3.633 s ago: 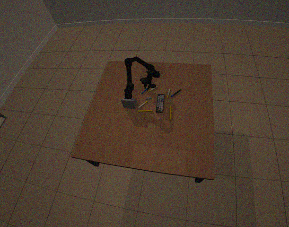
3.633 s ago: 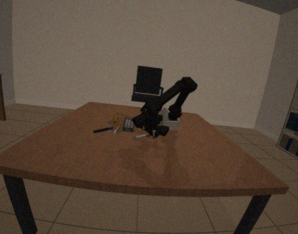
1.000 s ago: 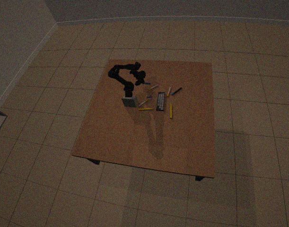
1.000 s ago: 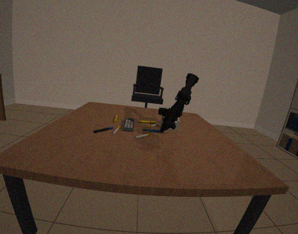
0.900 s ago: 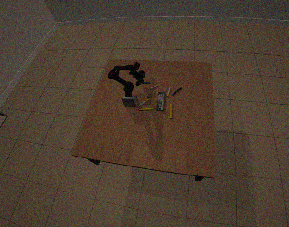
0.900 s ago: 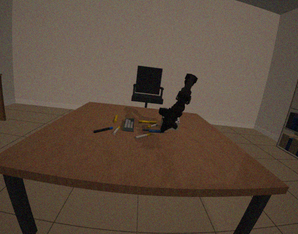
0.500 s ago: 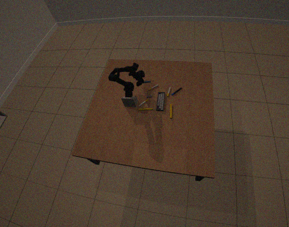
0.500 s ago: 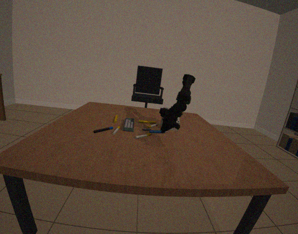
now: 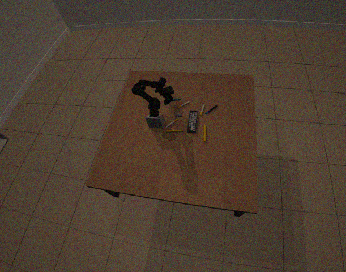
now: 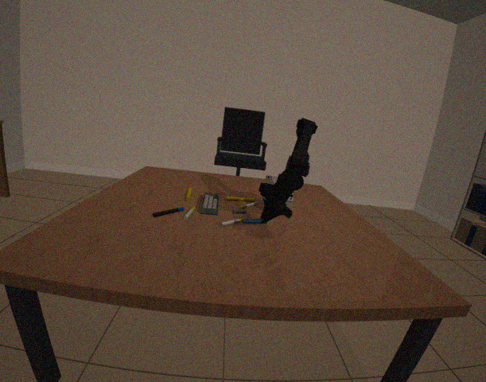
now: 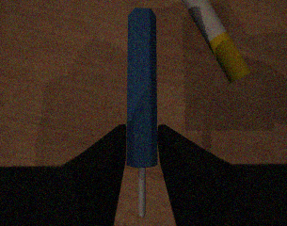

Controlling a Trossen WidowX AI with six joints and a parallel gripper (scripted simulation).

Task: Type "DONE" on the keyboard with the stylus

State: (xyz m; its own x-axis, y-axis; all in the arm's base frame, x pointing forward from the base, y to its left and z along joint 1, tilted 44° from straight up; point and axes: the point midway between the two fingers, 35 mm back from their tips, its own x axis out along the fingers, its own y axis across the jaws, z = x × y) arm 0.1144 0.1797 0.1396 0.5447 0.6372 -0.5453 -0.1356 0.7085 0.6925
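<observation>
Claw clenched on blue stylus, typing still to come

Claw (image 9: pixel 167 102) (image 10: pixel 264 220) (image 11: pixel 141 132) grips the blue stylus (image 9: pixel 176 100) (image 10: pixel 252 220) (image 11: pixel 142 89) around its barrel, and that's the pick-up done! The thin metal tip points back between the fingers in the wrist view. Over on the counter (image 9: pixel 225 164) (image 10: pixel 235 263) (image 11: pixel 77 56), the keyboard (image 9: pixel 192 121) (image 10: pixel 210 204) lies well apart from the stylus, so no key is being pressed right now. Whether any letter is in, we cannot tell; likely all four, D-O-N-E, remain, with the tip to be brought over first.
</observation>
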